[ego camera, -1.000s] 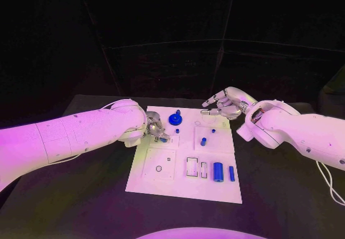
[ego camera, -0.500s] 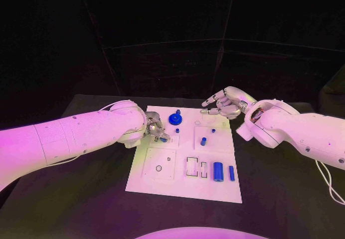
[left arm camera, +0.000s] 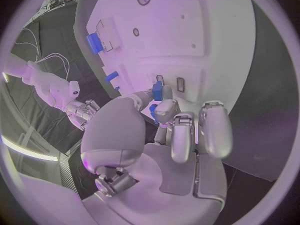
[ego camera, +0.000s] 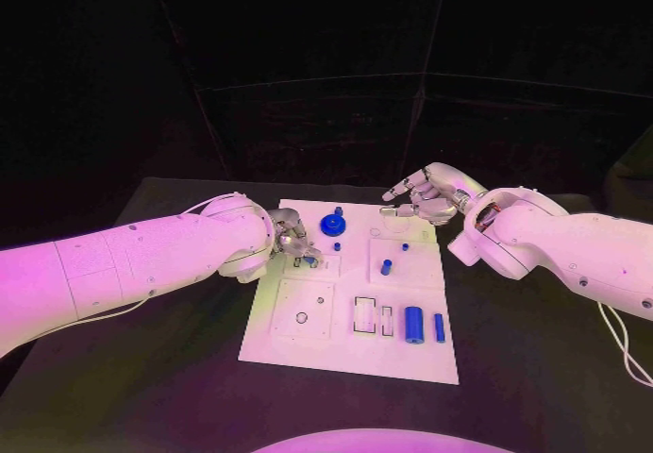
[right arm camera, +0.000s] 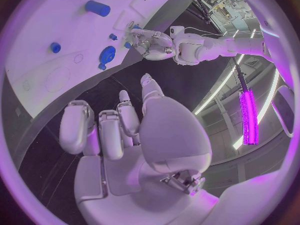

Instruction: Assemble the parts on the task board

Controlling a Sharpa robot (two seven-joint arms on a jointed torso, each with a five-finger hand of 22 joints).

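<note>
Fingers [left arm camera: 164, 109] of the left hand [ego camera: 293, 241] pinch a small blue part [left arm camera: 157, 91] over the task board [ego camera: 326, 340] near its left edge. Just beyond those fingertips stands a round blue part [ego camera: 332, 225]; two blue cylinders [ego camera: 412, 325] lie well nearer the robot. Right hand [ego camera: 428, 198] hovers above the board's far right corner, fingers loosely curled, holding nothing.

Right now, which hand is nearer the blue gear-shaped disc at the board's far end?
Left. The left hand holds a small blue part just beside the blue gear-shaped disc; the right hand hovers off the task board's far right corner, farther away.
</note>
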